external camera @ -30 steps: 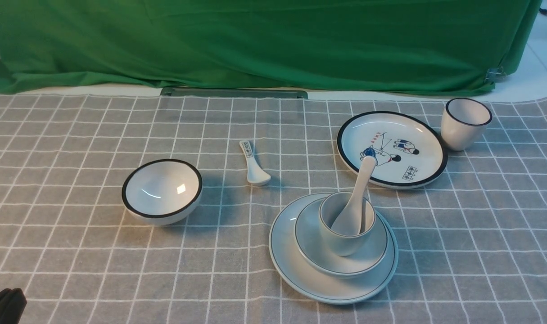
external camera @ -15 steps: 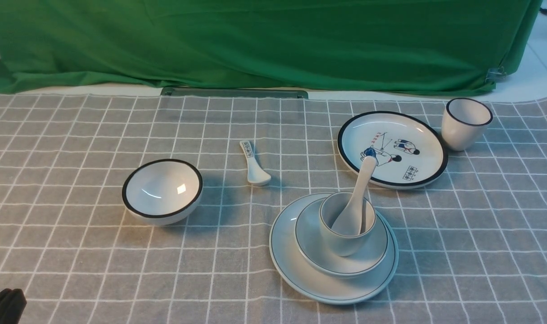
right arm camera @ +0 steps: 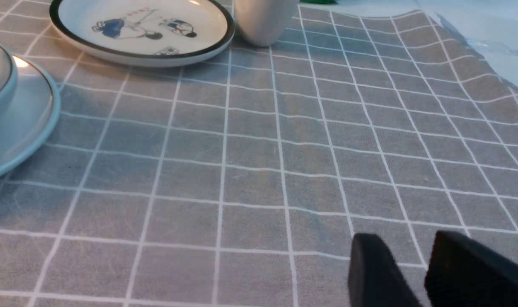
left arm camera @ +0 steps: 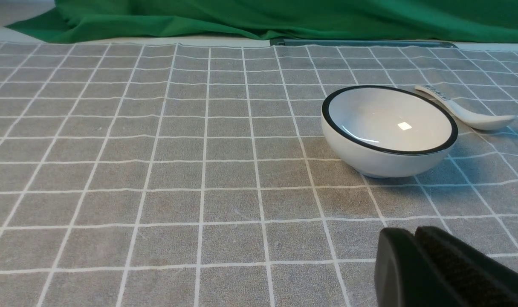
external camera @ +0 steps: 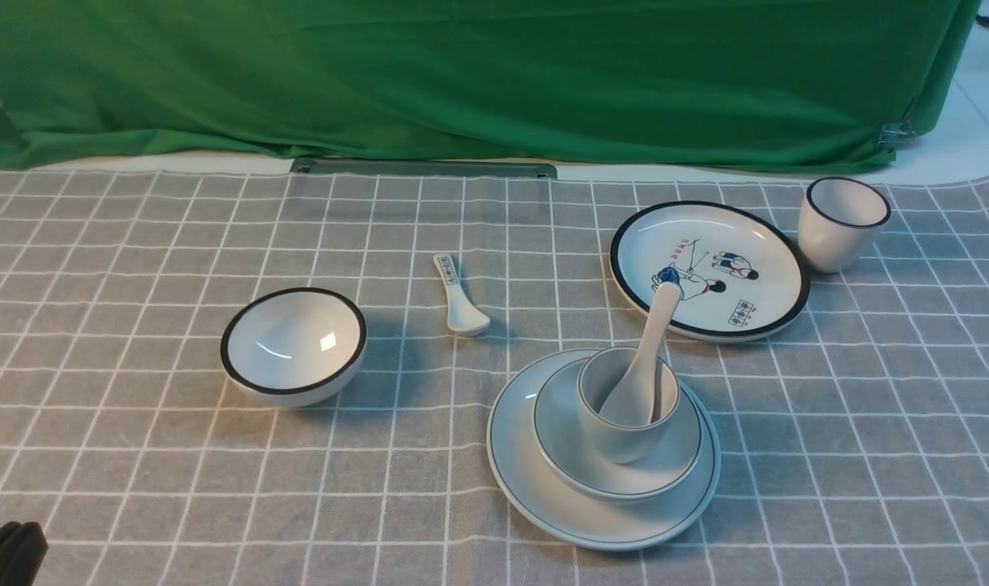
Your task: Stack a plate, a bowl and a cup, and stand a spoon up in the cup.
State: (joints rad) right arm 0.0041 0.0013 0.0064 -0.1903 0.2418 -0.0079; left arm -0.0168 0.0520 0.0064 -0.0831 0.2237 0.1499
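Spoon is standing in the cup, handle leaning up and away toward the cartoon plate. Cup sits in the bowl, bowl on the plate, right of centre on the counter, so I'd call the stack done. My right pincer is nearer, parked low off to the stack's right, jaws apart on nothing. Left pincer is clenched empty, nearer the black-rimmed bowl. Short spoon and white cup stand well clear.
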